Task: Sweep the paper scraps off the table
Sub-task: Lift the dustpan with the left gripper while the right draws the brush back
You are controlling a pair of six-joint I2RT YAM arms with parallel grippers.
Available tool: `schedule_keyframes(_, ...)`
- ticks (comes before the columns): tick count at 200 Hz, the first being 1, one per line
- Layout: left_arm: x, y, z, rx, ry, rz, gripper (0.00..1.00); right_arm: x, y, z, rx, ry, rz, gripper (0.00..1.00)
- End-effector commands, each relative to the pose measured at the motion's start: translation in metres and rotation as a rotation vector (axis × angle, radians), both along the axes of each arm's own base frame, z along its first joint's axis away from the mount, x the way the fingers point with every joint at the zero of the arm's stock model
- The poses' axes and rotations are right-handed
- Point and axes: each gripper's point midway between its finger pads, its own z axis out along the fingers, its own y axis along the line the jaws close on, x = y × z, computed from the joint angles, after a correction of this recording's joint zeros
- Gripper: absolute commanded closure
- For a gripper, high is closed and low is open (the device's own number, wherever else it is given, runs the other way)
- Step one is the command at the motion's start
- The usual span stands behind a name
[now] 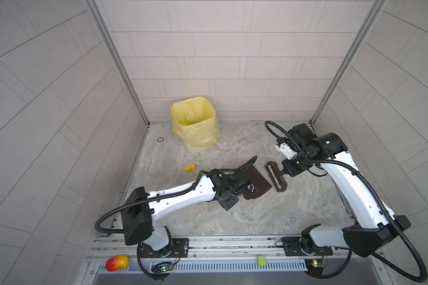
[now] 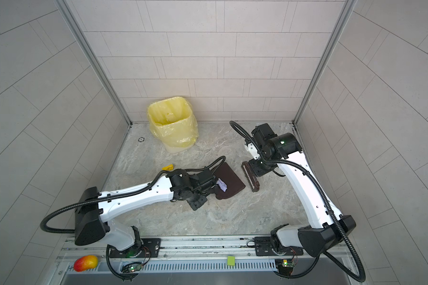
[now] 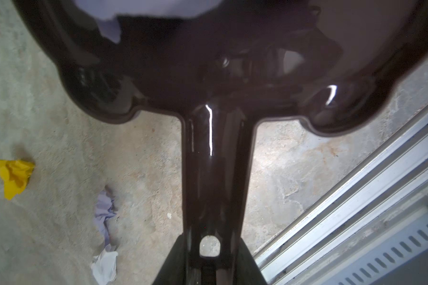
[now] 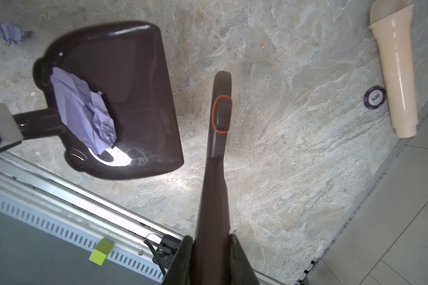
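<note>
In both top views one yellow scrap is lying on the counter toward its left edge, with one bin standing near the back-left corner.

Left wrist view: my left fingers are clenching the one dustpan by its handle, with one lilac scrap and one white scrap lying beside it.

Right wrist view: my right fingers are grasping the one brush, and a bigger lilac scrap is sitting in the dustpan.

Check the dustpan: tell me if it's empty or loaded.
Loaded: a crumpled lilac paper scrap lies inside the dustpan, against its back wall.
</note>
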Motion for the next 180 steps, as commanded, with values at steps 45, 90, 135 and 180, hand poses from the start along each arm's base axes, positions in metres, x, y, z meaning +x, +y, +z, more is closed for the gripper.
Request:
schedule_keyframes(45,0.017,0.069,0.073,0.079,-0.092,0.163,1.0,0.006,0.012,-0.001,0.075,-0.024,0.005,1.0)
schedule_keyframes(90,0.028,0.097,0.112,0.066,-0.125,0.226,1.0,0.008,0.013,-0.001,0.088,-0.02,0.014,1.0)
schedule_keyframes(135,0.047,0.123,0.141,0.033,-0.169,0.32,1.0,0.009,0.014,-0.003,0.103,-0.018,0.02,1.0)
schedule_keyframes(180,0.071,0.156,0.156,0.049,-0.214,0.457,1.0,0.008,0.012,-0.004,0.12,-0.01,0.022,1.0)
